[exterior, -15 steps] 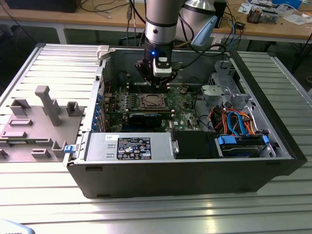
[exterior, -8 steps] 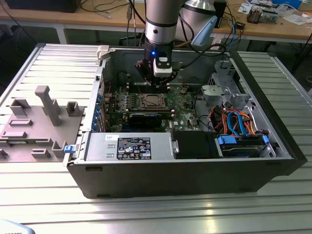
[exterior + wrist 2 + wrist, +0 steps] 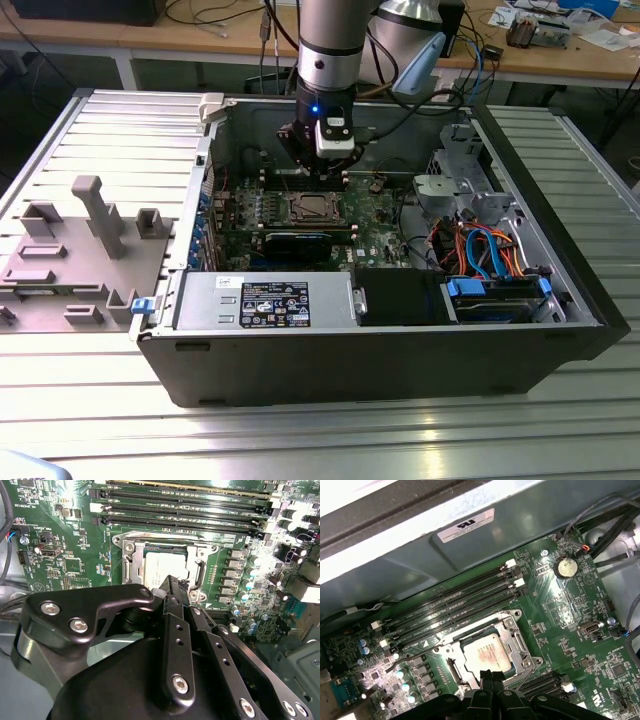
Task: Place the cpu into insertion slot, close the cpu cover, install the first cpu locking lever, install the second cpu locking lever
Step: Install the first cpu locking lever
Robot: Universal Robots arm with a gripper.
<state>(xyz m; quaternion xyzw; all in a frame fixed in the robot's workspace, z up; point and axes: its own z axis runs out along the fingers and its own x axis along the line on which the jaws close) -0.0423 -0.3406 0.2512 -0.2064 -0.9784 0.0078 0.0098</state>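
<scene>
An open computer case [image 3: 350, 360] lies on a slatted metal table [image 3: 300, 430], and a single robot arm reaches down into it from above. The gripper [image 3: 322, 172] hangs low over the green motherboard, directly above the processor area. In both wrist views its black fingers [image 3: 172, 630] are pressed together at the tip, with nothing visible between them. The cpu [image 3: 487, 654], a dull silver square, already sits in the insertion slot [image 3: 510, 617], which lies just beside the long parallel memory slots [image 3: 455, 605]. The cpu cover [image 3: 519, 645], a thin silvery frame, lies flat around the chip, which shows through its window. In the first wrist view the gripper's tip [image 3: 490, 676] is at the edge of the chip on the side away from the memory slots; it is unclear whether it touches the chip or the cover. A thin wire lever [image 3: 412, 656] runs out from one corner of the socket, and it may be unlatched, though this is hard to judge. A round coin battery [image 3: 565, 567] sits on the board well apart from the socket. In the exterior view, a grey power supply [image 3: 265, 300] lies along the near wall of the case.
</scene>
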